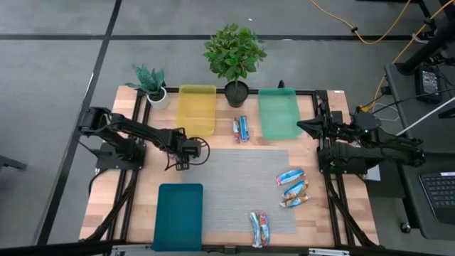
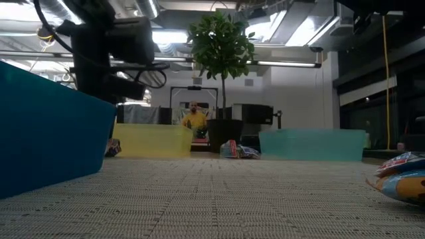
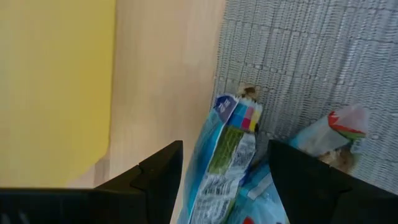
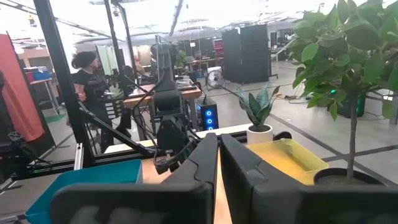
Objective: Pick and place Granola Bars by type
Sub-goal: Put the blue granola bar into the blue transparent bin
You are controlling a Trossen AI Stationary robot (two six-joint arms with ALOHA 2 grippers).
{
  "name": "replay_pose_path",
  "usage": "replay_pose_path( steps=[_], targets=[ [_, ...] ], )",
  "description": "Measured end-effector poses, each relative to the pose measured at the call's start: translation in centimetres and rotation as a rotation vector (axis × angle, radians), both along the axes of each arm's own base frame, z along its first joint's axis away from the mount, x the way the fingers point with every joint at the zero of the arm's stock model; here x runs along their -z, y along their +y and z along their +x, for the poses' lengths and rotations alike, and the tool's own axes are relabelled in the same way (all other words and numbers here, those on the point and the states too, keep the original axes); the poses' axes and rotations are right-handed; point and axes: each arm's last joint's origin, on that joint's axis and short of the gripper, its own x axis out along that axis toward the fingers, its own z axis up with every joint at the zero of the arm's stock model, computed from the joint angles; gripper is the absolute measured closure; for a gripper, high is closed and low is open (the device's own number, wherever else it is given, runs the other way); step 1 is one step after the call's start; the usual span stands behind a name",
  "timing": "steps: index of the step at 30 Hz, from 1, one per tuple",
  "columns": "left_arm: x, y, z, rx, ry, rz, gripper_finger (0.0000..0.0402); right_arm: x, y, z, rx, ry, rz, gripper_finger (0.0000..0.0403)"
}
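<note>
My left gripper (image 1: 180,158) (image 3: 224,168) is open over the mat's left edge, just near of the yellow tray (image 1: 197,108). Two granola bars show at its fingers: one blue-green (image 3: 225,146) lying across the mat edge, one light blue with a red end (image 3: 333,134) on the mat. Other bars lie on the table: a pair (image 1: 242,129) by the plant pot, three (image 1: 292,188) at the mat's right, two (image 1: 259,228) at its near edge. My right gripper (image 1: 302,126) (image 4: 219,158) is shut and waits beside the green tray (image 1: 279,112). My left gripper stands open from above with a finger (image 3: 155,171) on either side of the blue-green bar. I cannot tell whether the fingers touch the wrappers; the lower parts of the bars run out of the wrist view.
A teal tray (image 1: 178,215) sits at the near left and fills the left of the low view (image 2: 46,126). Two potted plants (image 1: 234,57) (image 1: 151,84) stand at the far edge. The grey mat (image 1: 242,181) has bare room in its middle. People show in the room behind.
</note>
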Motion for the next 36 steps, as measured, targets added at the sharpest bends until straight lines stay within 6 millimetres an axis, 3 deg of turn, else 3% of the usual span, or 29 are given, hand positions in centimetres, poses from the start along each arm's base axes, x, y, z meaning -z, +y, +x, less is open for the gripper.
replay_pose_path(
  steps=[10, 21, 25, 30, 36],
  targets=[
    [1.4, 0.4, 0.4, -0.035, 0.058, -0.025, 0.0195, 0.0, 0.1, 0.0, -0.025, 0.000, 0.000, 0.0380],
    [0.3, 0.5, 0.8, -0.106, 0.015, -0.029, 0.0350, 0.0, 0.1, 0.0, -0.025, 0.000, -0.003, 0.0379],
    [-1.4, 0.6, 1.2, -0.129, -0.004, -0.007, 0.0377, 0.0, 0.1, 0.0, -0.025, 0.001, -0.003, 0.0379],
    [-4.6, 0.6, 2.0, -0.160, -0.072, -0.006, 0.0374, 0.0, 0.1, 0.0, -0.025, 0.005, -0.005, 0.0379],
    [-11.3, 0.0, 3.0, -0.152, -0.352, -0.038, 0.0379, 0.2, 0.1, 0.0, -0.025, 0.016, -0.003, 0.0379]
  ],
)
